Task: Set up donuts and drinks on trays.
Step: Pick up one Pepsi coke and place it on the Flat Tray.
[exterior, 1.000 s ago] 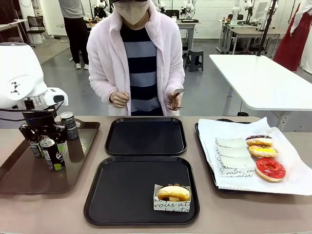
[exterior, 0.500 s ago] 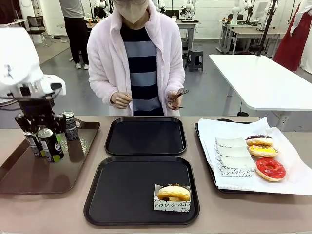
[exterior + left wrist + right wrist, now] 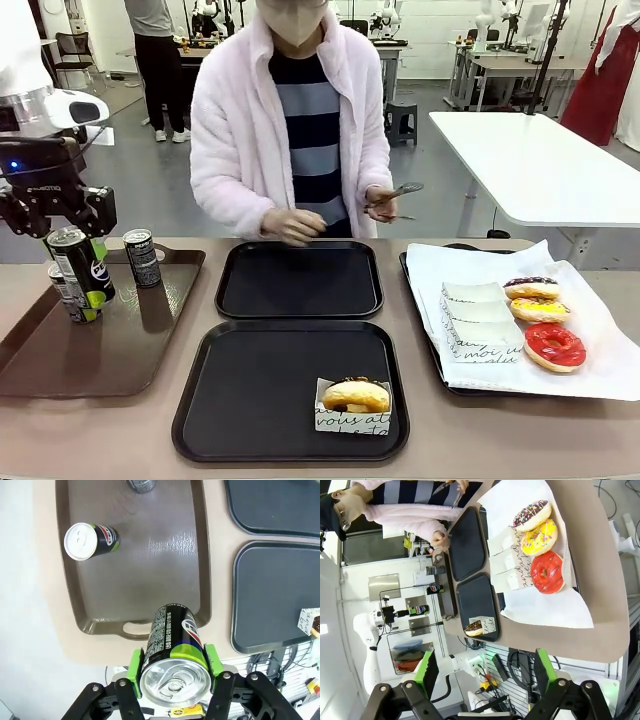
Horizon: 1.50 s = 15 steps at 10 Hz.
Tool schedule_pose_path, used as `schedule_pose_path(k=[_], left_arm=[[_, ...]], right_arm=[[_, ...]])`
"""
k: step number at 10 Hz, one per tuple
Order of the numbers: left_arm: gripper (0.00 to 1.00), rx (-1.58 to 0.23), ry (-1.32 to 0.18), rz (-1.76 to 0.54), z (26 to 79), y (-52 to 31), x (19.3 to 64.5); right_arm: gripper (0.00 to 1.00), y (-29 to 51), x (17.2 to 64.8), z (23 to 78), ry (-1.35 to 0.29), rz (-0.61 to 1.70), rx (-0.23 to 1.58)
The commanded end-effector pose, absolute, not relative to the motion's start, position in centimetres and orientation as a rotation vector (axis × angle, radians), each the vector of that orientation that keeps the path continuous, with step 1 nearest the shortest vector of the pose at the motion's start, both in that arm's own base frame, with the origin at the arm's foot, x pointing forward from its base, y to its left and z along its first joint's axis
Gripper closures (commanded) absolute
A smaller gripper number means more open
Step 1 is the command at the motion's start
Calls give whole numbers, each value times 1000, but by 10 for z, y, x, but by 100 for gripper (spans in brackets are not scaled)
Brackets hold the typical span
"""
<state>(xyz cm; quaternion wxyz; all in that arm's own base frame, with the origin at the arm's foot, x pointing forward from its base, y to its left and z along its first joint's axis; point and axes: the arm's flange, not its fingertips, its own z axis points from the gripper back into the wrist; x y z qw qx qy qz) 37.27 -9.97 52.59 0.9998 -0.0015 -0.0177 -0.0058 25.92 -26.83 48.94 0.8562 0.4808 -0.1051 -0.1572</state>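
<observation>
My left gripper (image 3: 70, 232) is shut on a black drink can with a green band (image 3: 82, 270) and holds it in the air above the brown tray (image 3: 120, 350). In the left wrist view the can (image 3: 175, 645) sits between the green pads (image 3: 135, 666). Two more cans (image 3: 142, 257) (image 3: 66, 297) stand on the brown tray. The near black tray (image 3: 250, 400) carries one chocolate-topped donut (image 3: 355, 395) in its paper holder. Nothing lies on the far black tray (image 3: 300, 280). My right gripper (image 3: 485, 667) is open high above the table.
On the right a paper-lined tray (image 3: 480, 375) holds chocolate (image 3: 532, 288), yellow (image 3: 540, 309) and red (image 3: 555, 346) donuts beside several paper holders (image 3: 478, 320). The person at the far side holds tongs (image 3: 400, 191) and rests the other hand (image 3: 293, 225) by the far tray.
My left gripper has risen with the green-banded can, lifting it off the brown tray. The person has stepped to the right, lowered one hand to the far tray and moved the tongs to the right.
</observation>
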Motion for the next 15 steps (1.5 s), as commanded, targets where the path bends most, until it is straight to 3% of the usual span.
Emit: schedule_pose_path(k=[1, 4, 5, 10, 15], left_arm=[[56, 8, -58, -17, 514, -99, 381], [56, 8, -58, -17, 514, -99, 381], [41, -3, -32, -11, 511, -100, 380], [41, 112, -56, -137, 521, -233, 359], [41, 34, -66, -341, 436, -304, 356]], right_arm=[[0, -268, 260, 491, -229, -332, 1026], [0, -268, 260, 491, -229, -332, 1026], [0, -268, 260, 491, -229, -332, 1026], [0, -268, 260, 491, -229, -332, 1026], [0, -268, 260, 491, -229, -332, 1026]])
